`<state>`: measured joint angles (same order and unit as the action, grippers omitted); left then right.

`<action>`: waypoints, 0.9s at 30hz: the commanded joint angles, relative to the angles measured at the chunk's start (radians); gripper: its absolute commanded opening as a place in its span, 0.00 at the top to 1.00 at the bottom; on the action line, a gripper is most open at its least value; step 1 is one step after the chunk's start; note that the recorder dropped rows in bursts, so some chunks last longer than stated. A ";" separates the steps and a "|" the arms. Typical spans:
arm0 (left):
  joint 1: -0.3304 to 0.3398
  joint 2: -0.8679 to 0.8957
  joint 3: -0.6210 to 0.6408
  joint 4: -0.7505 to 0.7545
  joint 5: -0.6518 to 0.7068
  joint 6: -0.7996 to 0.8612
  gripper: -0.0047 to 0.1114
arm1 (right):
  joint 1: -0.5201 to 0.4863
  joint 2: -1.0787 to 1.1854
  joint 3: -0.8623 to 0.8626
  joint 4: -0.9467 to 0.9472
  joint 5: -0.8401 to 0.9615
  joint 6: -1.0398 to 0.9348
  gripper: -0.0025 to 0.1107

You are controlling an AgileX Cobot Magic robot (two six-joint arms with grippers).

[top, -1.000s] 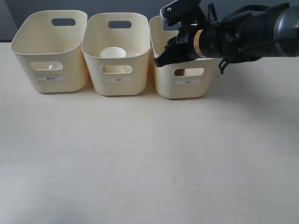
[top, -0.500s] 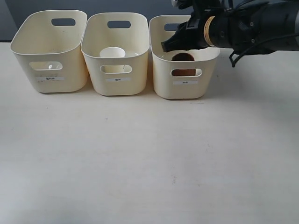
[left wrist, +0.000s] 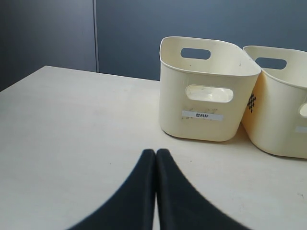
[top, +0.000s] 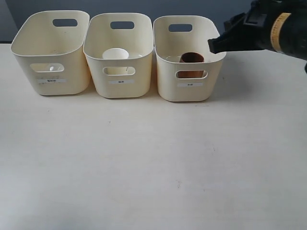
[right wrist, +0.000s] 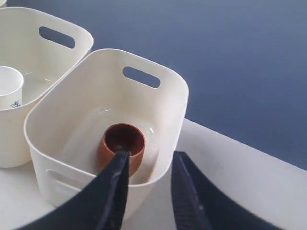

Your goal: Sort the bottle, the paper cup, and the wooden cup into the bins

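Wooden cup (right wrist: pixel 122 146) below parted jaws

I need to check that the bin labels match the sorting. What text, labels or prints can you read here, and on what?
Left bin front label: "塑料杯", small, reading uncertain.
Middle bin label: too small to read.
Right bin label: too small to read.
Paper cup: small dark print, not legible.
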<state>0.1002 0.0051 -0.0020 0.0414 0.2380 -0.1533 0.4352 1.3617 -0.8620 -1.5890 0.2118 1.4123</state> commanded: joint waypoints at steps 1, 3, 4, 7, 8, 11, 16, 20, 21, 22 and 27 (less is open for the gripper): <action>-0.003 -0.005 0.002 0.001 -0.007 -0.001 0.96 | -0.005 -0.190 0.118 0.021 0.017 -0.001 0.70; -0.003 -0.005 0.002 0.001 -0.007 -0.001 0.96 | -0.005 -0.253 0.155 0.050 0.012 -0.001 0.70; -0.003 -0.005 0.002 0.001 -0.007 -0.001 0.96 | -0.005 -0.286 0.175 0.059 0.010 -0.001 0.70; -0.003 -0.005 0.002 0.001 -0.007 -0.001 0.96 | -0.005 -0.419 0.250 0.100 0.010 -0.001 0.70; -0.003 -0.005 0.002 0.001 -0.007 -0.001 0.96 | -0.005 -0.455 0.272 0.107 0.010 -0.001 0.70; -0.003 -0.005 0.002 0.001 -0.007 -0.001 0.96 | -0.005 -0.612 0.368 0.185 0.032 -0.001 0.70; -0.003 -0.005 0.002 0.001 -0.007 -0.001 0.96 | -0.005 -0.785 0.408 0.281 0.070 0.001 0.70; -0.003 -0.005 0.002 0.001 -0.007 -0.001 0.96 | -0.005 -0.811 0.408 0.281 0.069 0.001 0.70; -0.003 -0.005 0.002 0.001 -0.007 -0.001 0.96 | -0.005 -0.811 0.408 0.281 0.069 0.001 0.70; -0.003 -0.005 0.002 0.001 -0.007 -0.001 0.96 | -0.005 -0.811 0.408 0.281 0.069 0.001 0.70; -0.003 -0.005 0.002 0.001 -0.007 -0.001 0.96 | -0.005 -0.811 0.408 0.281 0.069 0.001 0.70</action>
<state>0.1002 0.0051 -0.0020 0.0414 0.2380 -0.1533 0.4352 0.5585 -0.4602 -1.3105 0.2711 1.4123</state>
